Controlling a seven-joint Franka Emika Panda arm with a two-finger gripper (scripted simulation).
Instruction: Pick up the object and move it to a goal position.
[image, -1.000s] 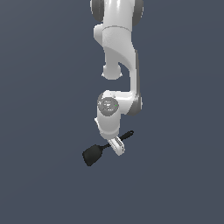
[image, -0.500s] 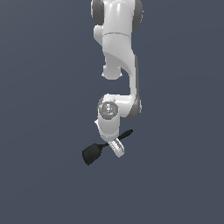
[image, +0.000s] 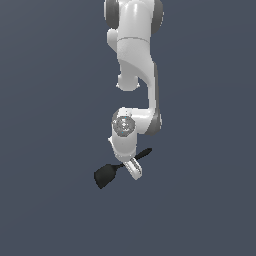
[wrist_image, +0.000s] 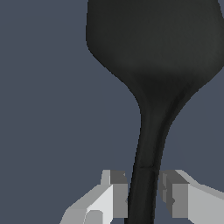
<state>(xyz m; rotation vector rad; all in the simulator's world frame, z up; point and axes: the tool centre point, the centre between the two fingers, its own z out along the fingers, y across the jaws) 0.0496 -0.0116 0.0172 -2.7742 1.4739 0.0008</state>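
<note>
The claw (image: 131, 167) has come down to the spatula over the last second: in the exterior view we see the arm's lower joints shifted slightly, while the blade keeps about the same place, sticking out toward that view's left with the handle tip poking out on the right. Nothing has slipped, then. In the wrist view the spatula (wrist_image: 151, 87) runs straight out from between the two fingers (wrist_image: 114, 197), which stand on either side of the handle with a gap still showing at the right one, so we read the claw (wrist_image: 144, 194) as around the handle, but not yet clamped on it, just behind the neck of the blade. We see no worktop edge and no goal marker in either view, so we cannot tell how high the spatula is or how far it has to go. Our judgement is that the claw is in place but the grip is still to be closed, and the carry has not begun; the off-centre blade could twist in the grip if we move sharply.
</note>
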